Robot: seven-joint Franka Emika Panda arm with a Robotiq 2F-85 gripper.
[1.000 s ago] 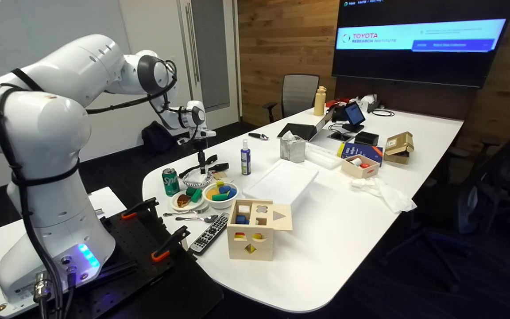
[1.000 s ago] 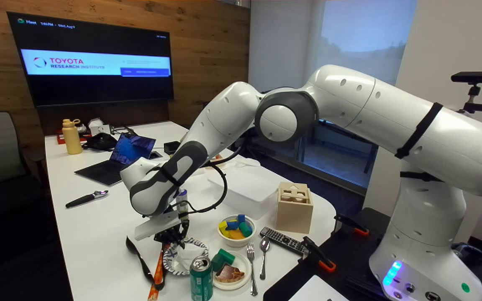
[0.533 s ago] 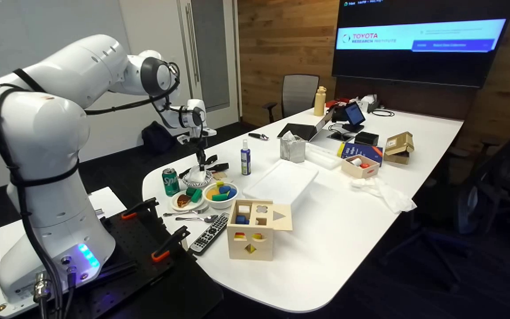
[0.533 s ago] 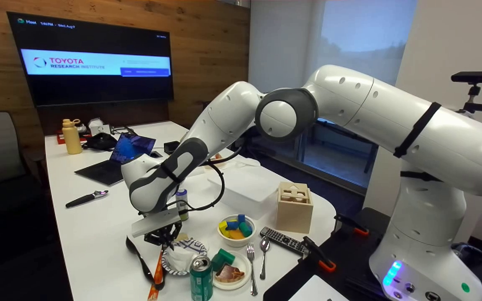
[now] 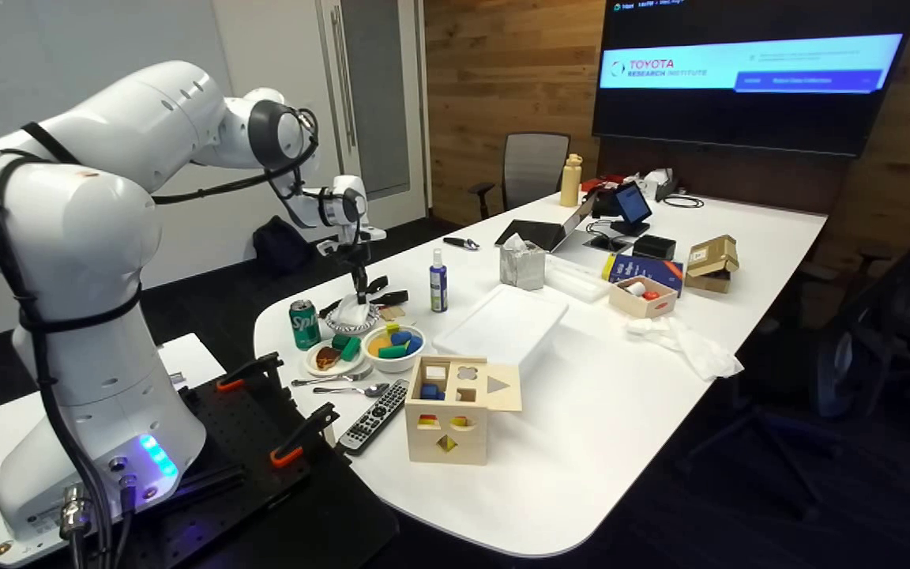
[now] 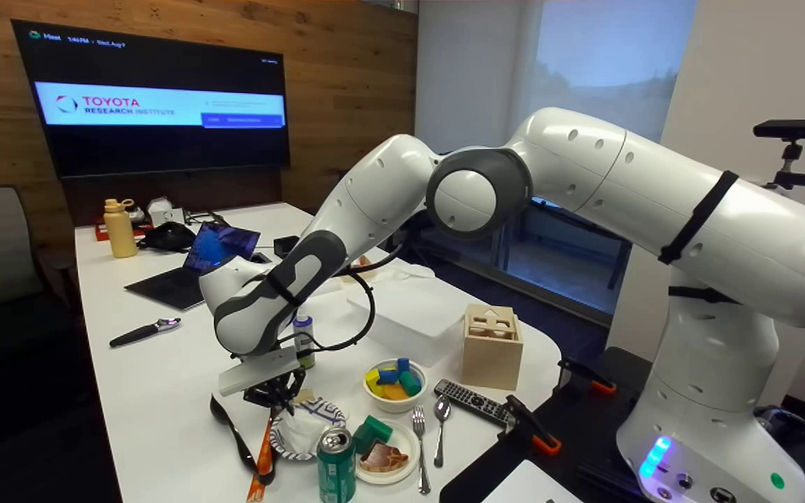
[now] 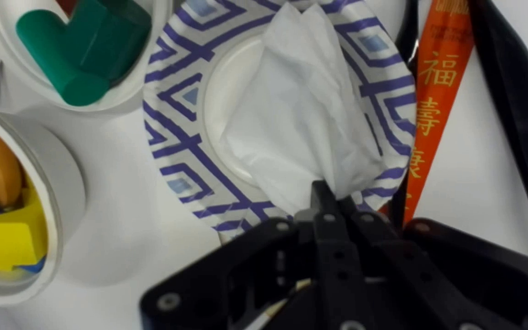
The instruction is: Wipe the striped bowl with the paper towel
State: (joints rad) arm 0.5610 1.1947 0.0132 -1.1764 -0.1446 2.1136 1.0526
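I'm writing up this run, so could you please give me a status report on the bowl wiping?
Gripper shut on paper towel. Towel bunched in striped bowl. Green can and orange sleeve close beside bowl, possibly in the way.

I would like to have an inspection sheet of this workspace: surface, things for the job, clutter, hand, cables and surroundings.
Surface: white table; spills: nothing seen.
Job's things: striped bowl, upright; paper towel crumpled in it, overlapping its rim in the wrist view.
Clutter: green soda can and plate beside the striped bowl; white bowl of blocks, fork, spoon, remote and wooden box nearby.
Hand: shut on the paper towel, at the striped bowl's rim.
Cables: black, running along the arm and bowing outward; snags: nothing seen.
Surroundings: lit wall screen and office chair; people: nothing seen.
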